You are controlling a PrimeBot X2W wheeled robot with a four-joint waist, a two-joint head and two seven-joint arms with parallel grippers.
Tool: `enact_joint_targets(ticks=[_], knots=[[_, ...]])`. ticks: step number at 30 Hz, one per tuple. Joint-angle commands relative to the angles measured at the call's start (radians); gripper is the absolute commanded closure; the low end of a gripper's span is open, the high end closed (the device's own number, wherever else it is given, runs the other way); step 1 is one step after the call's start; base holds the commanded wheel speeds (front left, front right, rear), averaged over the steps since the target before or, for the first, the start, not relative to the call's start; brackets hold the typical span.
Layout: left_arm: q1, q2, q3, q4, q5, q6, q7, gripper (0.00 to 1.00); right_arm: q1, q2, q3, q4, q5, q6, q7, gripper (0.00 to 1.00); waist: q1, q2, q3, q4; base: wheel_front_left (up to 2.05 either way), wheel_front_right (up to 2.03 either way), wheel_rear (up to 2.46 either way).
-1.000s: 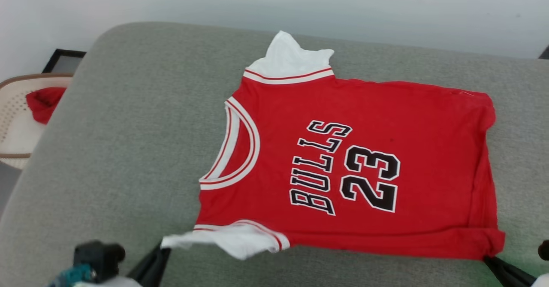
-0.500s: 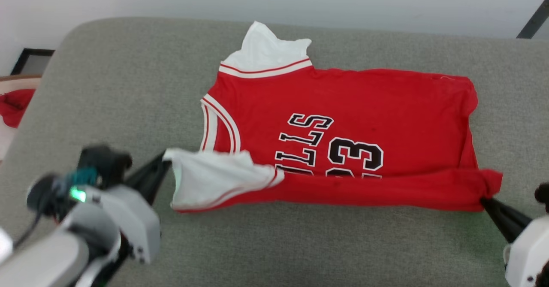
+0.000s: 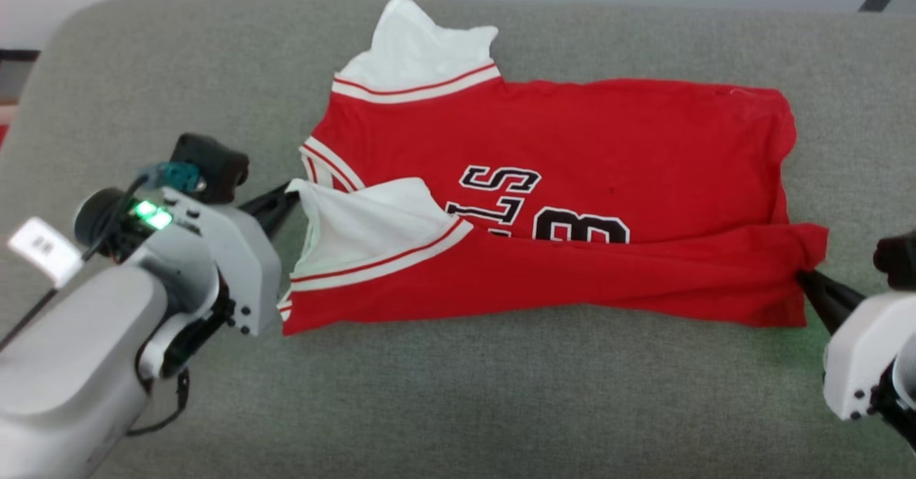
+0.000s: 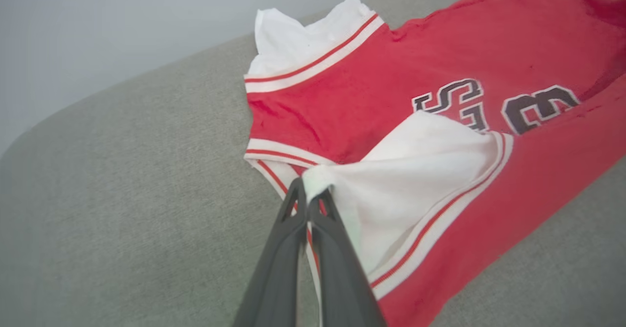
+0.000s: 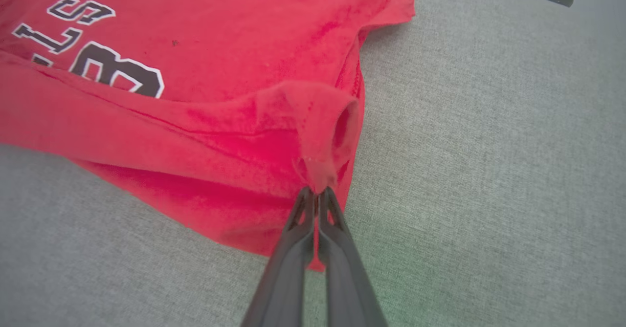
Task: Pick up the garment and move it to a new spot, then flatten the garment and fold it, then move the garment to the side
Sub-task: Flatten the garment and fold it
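Pinching the jersey (image 3: 572,135) at both near corners. On the left, with left fingers (image 4: 283,253) pressed together on a white inside-out flap beside the striped armhole trim, raised off the grey cushion (image 3: 501,407). On the right, with right fingers (image 5: 293,263) clamped tight on a bunched red hem corner, puckered into a small loop at the tips. Otherwise lying spread across the middle of the cushion, with the near long edge folded up over the front. Hard to read the lettering under that fold: just an S, part of an L and the top of a 3. Can't see the left finger bases behind the pale wrist housing in head view.
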Motion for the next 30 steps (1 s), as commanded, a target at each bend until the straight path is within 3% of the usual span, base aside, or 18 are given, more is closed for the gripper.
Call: enact_joint_targets(ticks=[1,8,15,17,20,23,24,25,26,30], knots=[[-0.019,-0.016,-0.007,0.031,0.000,-0.017,0.003,1.00,-0.021,0.007,-0.006,0.009,-0.013,-0.001,0.007,1.00,0.0000,0.0000,0.019,-0.008,0.00,0.00,0.00],[-0.065,-0.091,-0.046,0.195,-0.022,-0.094,0.048,1.00,-0.059,0.028,-0.011,0.025,-0.024,-0.001,0.062,1.00,0.0000,0.0000,0.039,-0.009,0.00,0.00,0.00],[-0.087,-0.131,-0.067,0.281,-0.040,-0.118,0.094,1.00,-0.072,0.036,-0.017,0.029,-0.021,-0.001,0.102,1.00,0.0000,0.0000,0.037,-0.004,0.00,0.00,0.00],[-0.093,-0.140,-0.071,0.304,-0.049,-0.125,0.106,0.89,-0.077,0.036,-0.016,0.032,-0.021,-0.001,0.112,0.97,0.0000,0.0000,0.032,-0.003,0.00,0.00,0.00],[-0.101,-0.149,-0.073,0.327,-0.065,-0.129,0.129,0.65,-0.082,0.033,-0.010,0.036,-0.014,-0.001,0.129,0.78,0.0000,0.0000,0.021,-0.001,0.00,0.00,0.00],[-0.103,-0.153,-0.068,0.340,-0.081,-0.132,0.143,0.51,-0.091,0.024,-0.006,0.037,-0.012,-0.001,0.138,0.55,0.0000,0.0000,0.005,0.004,0.00,0.00,0.00],[-0.105,-0.154,-0.067,0.342,-0.082,-0.133,0.141,0.41,-0.093,0.021,-0.004,0.038,-0.011,-0.001,0.137,0.33,0.0000,0.0000,-0.001,0.006,0.00,0.00,0.00],[-0.104,-0.155,-0.063,0.345,-0.086,-0.133,0.137,0.23,-0.094,0.019,-0.004,0.040,-0.010,-0.001,0.134,0.00,0.0000,0.0000,-0.008,0.009,0.00,0.00,0.00],[-0.102,-0.157,-0.061,0.346,-0.091,-0.133,0.131,0.03,-0.093,0.019,-0.006,0.043,-0.009,-0.001,0.133,0.00,0.0000,0.0000,-0.016,0.011,0.00,0.00,0.00],[-0.085,-0.155,-0.050,0.342,-0.102,-0.133,0.110,0.00,-0.078,0.019,-0.013,0.046,-0.009,-0.001,0.136,0.00,0.0000,0.0000,-0.052,0.023,0.00,0.00,0.00]])
